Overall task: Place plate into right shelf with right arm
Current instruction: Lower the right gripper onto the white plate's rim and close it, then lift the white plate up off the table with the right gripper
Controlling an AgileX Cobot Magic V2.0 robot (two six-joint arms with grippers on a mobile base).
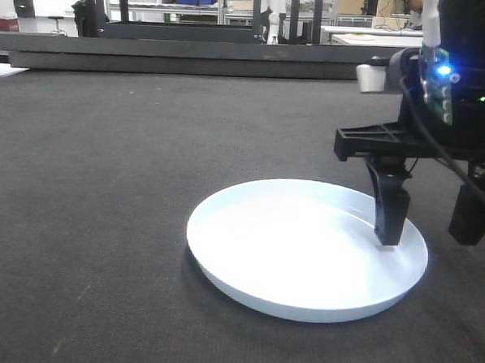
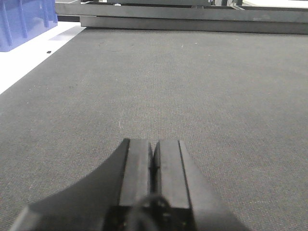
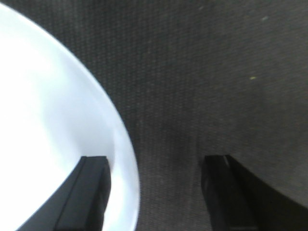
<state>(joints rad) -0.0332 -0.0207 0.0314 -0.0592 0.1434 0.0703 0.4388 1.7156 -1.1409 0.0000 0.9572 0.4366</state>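
Observation:
The white plate (image 1: 304, 250) lies flat on the dark mat. My right gripper (image 1: 431, 232) is open and low over the plate's right rim. One finger (image 1: 391, 214) stands inside the plate near the rim and the other finger (image 1: 473, 214) is outside it. In the right wrist view the plate (image 3: 48, 120) fills the left, and the rim runs through the gap of the right gripper (image 3: 156, 166). My left gripper (image 2: 154, 154) is shut and empty over bare mat. The right shelf is out of view.
The dark mat (image 1: 104, 182) covers the table. A low dark rail (image 1: 192, 61) runs along its far edge. A blue bin (image 2: 24, 19) stands on a white surface (image 2: 19, 62) at the mat's far left. Distant racks and benches (image 1: 195, 0) stand behind.

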